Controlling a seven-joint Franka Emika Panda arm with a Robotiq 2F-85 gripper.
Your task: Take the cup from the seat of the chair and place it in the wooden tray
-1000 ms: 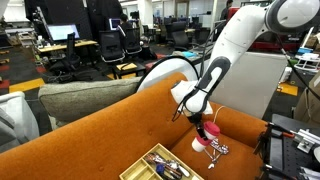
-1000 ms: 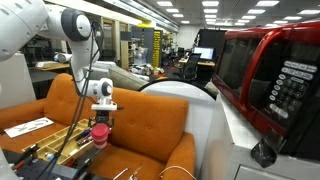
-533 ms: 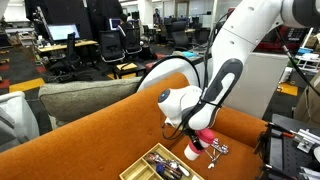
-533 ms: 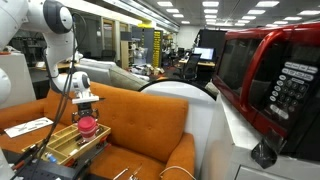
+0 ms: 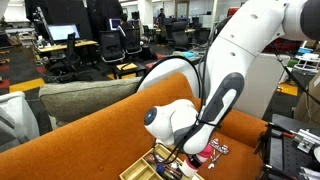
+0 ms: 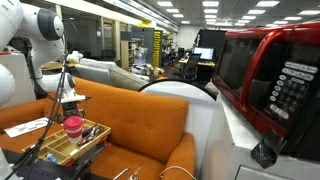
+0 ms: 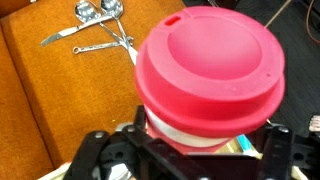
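The cup [image 7: 210, 70] fills the wrist view, white with a pink-red lid, and my gripper [image 7: 185, 152] is shut on its body below the lid. In both exterior views the cup [image 5: 197, 158] [image 6: 73, 126] hangs just over the wooden tray [image 5: 148, 166] [image 6: 88, 141], which rests on the seat of the orange chair [image 5: 90, 130] [image 6: 150, 115]. The tray holds small dark and coloured objects. A black finger [image 7: 95, 155] shows on each side of the cup. The gripper [image 6: 72, 112] points down at the tray.
Metal spoons [image 7: 100, 28] [image 5: 218, 148] lie on the orange seat beside the tray. A grey-beige armchair [image 5: 70, 100] stands behind the orange one. A red microwave [image 6: 270, 80] is close to the camera. A paper sheet [image 6: 28, 127] lies on the orange seat left of the tray.
The arm has carried the cup sideways off the open seat, so it now hangs over the tray. The gripper has stayed shut on it throughout.
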